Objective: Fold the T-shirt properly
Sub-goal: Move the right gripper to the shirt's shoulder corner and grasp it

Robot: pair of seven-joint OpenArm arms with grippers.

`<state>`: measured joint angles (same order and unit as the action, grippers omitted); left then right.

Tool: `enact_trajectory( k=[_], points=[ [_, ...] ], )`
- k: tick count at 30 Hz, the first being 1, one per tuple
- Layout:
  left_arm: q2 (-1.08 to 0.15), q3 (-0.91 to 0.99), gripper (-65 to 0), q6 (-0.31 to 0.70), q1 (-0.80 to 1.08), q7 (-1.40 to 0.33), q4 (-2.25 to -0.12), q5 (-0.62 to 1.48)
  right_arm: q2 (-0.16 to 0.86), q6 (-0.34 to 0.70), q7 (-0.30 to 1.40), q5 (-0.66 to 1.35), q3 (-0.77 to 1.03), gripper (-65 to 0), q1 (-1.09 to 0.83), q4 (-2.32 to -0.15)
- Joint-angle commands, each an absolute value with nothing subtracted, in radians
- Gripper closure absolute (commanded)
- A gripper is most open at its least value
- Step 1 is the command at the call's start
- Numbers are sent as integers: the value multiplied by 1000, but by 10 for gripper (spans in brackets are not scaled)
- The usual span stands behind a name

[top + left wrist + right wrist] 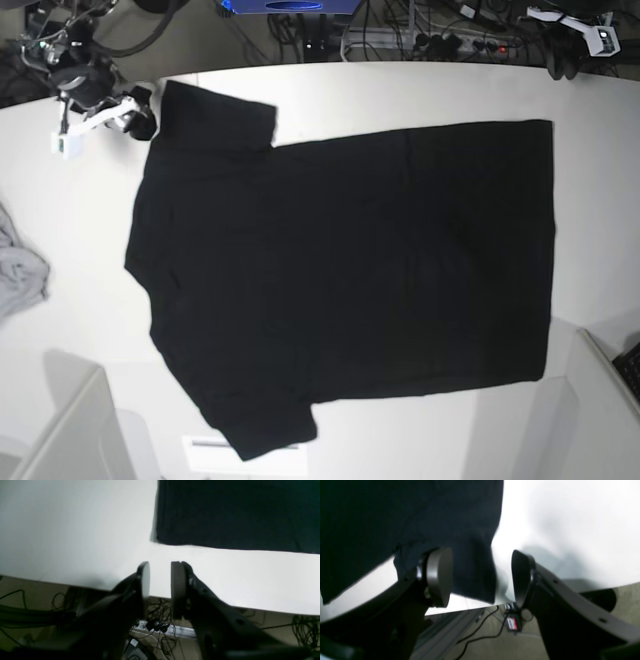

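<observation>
The black T-shirt lies spread flat across the white surface, plain side up, sleeves toward the grey cloth, laid out ready for a first fold. At its far sleeve, the right end effector stands wide, above the sleeve with nothing between its fingers, as far as the blurred wrist view shows. Off the T-shirt's hem corner, the left end effector hangs over the surface edge, narrowly parted and holding nothing.
</observation>
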<state>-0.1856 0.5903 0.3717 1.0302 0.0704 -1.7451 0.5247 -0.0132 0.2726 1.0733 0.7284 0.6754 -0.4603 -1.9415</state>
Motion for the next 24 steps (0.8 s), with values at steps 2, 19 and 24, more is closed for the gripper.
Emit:
enact_trajectory(
  k=[2, 19, 24],
  points=[
    [-191, 602, -143, 377, 1049, 94, -1755, 535, -4, 277, 1067, 746, 680, -360, -461, -1931],
    [-186, 608, -143, 374, 990, -16, -1748, 536, -4, 278, 1064, 745, 585, -357, -466, -1790],
    [-131, 737, -143, 380, 908, -148, -1742, 535, -4, 278, 1064, 745, 575, -356, -469, -1788]
  ],
)
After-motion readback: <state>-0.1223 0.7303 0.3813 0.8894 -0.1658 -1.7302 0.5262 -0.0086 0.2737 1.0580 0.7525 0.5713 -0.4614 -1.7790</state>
